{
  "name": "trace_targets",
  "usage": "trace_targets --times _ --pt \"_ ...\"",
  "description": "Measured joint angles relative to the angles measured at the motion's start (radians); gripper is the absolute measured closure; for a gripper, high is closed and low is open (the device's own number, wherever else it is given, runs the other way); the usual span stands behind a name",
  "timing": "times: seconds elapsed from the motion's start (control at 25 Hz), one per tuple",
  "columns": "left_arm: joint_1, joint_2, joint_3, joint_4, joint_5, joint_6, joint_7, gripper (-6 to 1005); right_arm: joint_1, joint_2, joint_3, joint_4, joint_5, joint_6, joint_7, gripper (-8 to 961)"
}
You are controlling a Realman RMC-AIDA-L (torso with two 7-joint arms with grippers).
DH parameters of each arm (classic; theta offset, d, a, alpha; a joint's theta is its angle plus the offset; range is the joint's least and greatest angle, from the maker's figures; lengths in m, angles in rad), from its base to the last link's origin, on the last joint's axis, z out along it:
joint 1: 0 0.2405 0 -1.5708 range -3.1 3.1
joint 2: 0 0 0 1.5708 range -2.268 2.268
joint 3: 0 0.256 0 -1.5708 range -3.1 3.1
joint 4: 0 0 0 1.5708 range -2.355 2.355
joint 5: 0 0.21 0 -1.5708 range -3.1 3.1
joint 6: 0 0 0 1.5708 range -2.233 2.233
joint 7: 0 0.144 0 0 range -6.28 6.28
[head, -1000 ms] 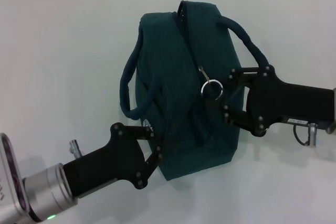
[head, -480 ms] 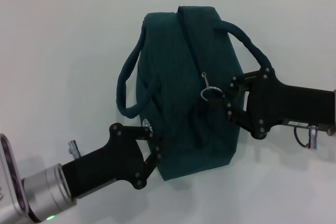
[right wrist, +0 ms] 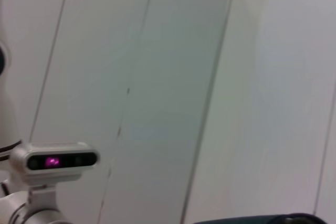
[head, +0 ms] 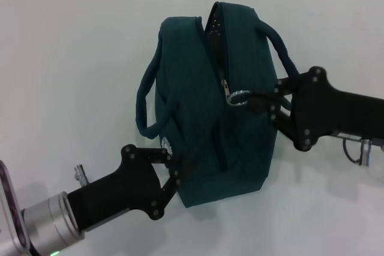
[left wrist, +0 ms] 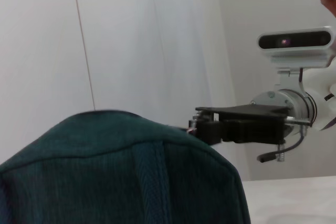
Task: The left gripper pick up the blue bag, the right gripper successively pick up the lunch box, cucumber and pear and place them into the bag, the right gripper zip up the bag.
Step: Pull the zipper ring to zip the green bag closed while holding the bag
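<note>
**Zipping the bag shut: pull along the seam, hold the near end firm**

The blue bag [head: 198,106] sits on the white table [head: 72,58], with no lunch box, cucumber or pear in sight, so they are presumably already inside. The left gripper [head: 171,175] is clamped on the fabric at the bag's near lower corner, beside the small white logo. The right gripper [head: 259,101] reaches in from the right with its fingertips pinched on the silver ring pull [head: 239,97], which hangs about midway along the zipper [head: 217,58]. Toward the far end the zipper gapes open; nearer the robot the seam looks closed

To do this step well, the pull should probably run straight along the zipper line toward the far end, not sideways, since a sideways tug would drag the whole bag or jam the slider. The left gripper needs to hold its corner so the fabric stays taut against the pull. The far handle [head: 279,46] lies close to the right arm and could snag
</note>
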Motion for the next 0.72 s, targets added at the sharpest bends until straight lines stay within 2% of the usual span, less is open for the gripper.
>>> trace_targets --times 0.16,0.48,0.72 --pt "0.0 0.0 0.0 0.0 0.0 0.0 0.001 939 -0.013 0.0 0.009 -0.003 0.011 -0.01 -0.006 902" --pt "0.0 0.0 0.0 0.0 0.004 0.001 0.001 938 -0.039 -0.001 0.01 -0.037 0.022 -0.02 -0.017 918" --pt "0.011 0.001 0.006 -0.001 0.018 0.002 0.039 937 -0.042 0.007 0.009 -0.037 0.06 -0.005 -0.098 929"
